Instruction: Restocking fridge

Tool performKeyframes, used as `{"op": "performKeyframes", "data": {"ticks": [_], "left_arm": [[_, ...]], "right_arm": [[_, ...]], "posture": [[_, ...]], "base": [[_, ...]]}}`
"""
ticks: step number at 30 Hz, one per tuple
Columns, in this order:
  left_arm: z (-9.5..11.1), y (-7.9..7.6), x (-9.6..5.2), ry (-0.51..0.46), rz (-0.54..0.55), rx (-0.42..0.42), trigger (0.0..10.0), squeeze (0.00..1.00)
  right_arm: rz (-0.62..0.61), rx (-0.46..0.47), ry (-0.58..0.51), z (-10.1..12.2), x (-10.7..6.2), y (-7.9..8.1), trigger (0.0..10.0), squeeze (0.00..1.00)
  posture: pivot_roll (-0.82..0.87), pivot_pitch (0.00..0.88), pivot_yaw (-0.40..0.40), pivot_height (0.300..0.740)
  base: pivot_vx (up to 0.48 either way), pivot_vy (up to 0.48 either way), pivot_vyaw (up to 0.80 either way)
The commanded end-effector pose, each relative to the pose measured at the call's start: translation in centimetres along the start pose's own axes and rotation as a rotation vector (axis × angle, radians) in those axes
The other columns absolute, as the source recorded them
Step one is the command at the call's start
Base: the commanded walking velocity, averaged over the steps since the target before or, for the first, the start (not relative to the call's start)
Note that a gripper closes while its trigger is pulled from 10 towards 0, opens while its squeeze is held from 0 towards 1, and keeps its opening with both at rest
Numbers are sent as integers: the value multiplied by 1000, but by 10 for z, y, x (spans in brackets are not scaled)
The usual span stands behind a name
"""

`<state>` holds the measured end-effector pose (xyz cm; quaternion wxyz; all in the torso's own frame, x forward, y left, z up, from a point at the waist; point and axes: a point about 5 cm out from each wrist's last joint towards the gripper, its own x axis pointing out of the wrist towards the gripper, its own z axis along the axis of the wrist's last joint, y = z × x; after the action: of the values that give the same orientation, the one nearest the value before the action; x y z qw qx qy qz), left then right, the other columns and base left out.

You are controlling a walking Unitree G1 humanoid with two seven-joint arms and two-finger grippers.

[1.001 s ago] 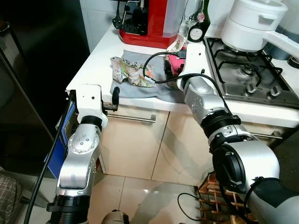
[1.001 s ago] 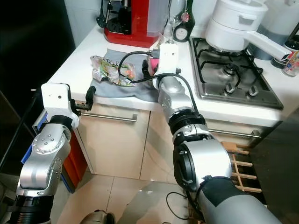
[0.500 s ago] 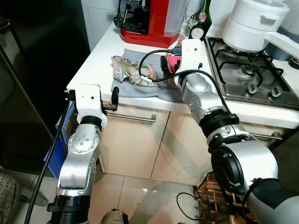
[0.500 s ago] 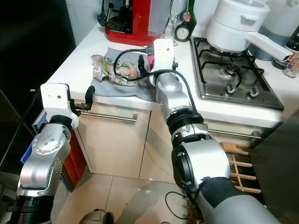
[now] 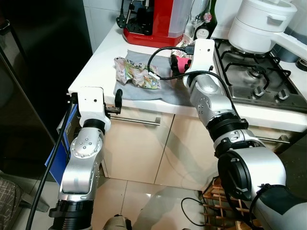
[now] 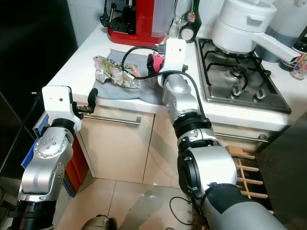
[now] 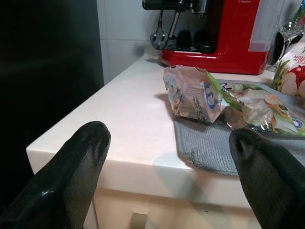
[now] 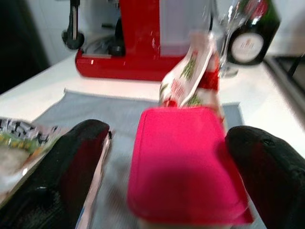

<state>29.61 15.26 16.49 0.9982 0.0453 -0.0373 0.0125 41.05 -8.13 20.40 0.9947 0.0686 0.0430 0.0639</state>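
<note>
A pink-lidded container, with a radish-print pouch behind it, stands on the grey cloth [image 5: 158,91] on the white counter. My right gripper [image 5: 177,65] is open around it: in the right wrist view the container [image 8: 186,162] sits between the two black fingers [image 8: 71,167], closer to one of them. A crinkled snack bag [image 5: 136,74] lies on the cloth's left part, also seen as the bag [image 7: 200,98] in the left wrist view. My left gripper [image 5: 117,99] is open and empty, level with the counter's front edge, short of the bag.
A red coffee machine [image 5: 153,21], a wine glass [image 5: 196,17] and a dark bottle [image 5: 207,26] stand behind the cloth. The gas hob with a white pot [image 5: 261,24] lies to the right. The dark fridge [image 5: 38,72] is at left; a wooden rack [image 5: 225,201] sits on the floor.
My right wrist has swung slightly left, then right and a little farther back over the cloth, with the pink-lidded container still between its fingers. The left arm has not moved.
</note>
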Motion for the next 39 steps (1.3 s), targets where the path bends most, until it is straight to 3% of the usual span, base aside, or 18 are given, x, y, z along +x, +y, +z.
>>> {"op": "performKeyframes", "data": {"ticks": [1,12,21,28,32,39], "left_arm": [[2,-4,2,-8,-7,5,10000,0],[2,-5,1,-8,-9,5,10000,0],[2,-6,1,-8,-8,10,10000,0],[2,-6,1,-7,-14,11,10000,0],[2,-12,1,-7,-58,23,10000,0],[13,-21,-1,-73,-161,46,10000,0]], "right_arm": [[-2,27,13,0,-1,0,10000,0],[-36,114,102,-11,-3,-1,10000,0],[-63,8,-38,10,-4,-4,10000,0],[-74,17,-60,15,-6,-4,10000,0],[-81,31,-86,16,-8,-6,10000,0],[-66,108,-16,4,-14,-1,10000,0]], "posture": [[137,0,-82,740],[135,0,-83,740],[133,0,-82,740],[132,0,-82,740],[128,0,-81,740],[128,0,-83,740]], "base": [[0,0,0],[0,0,0],[0,0,0],[0,0,0],[0,0,0],[0,0,0]]}}
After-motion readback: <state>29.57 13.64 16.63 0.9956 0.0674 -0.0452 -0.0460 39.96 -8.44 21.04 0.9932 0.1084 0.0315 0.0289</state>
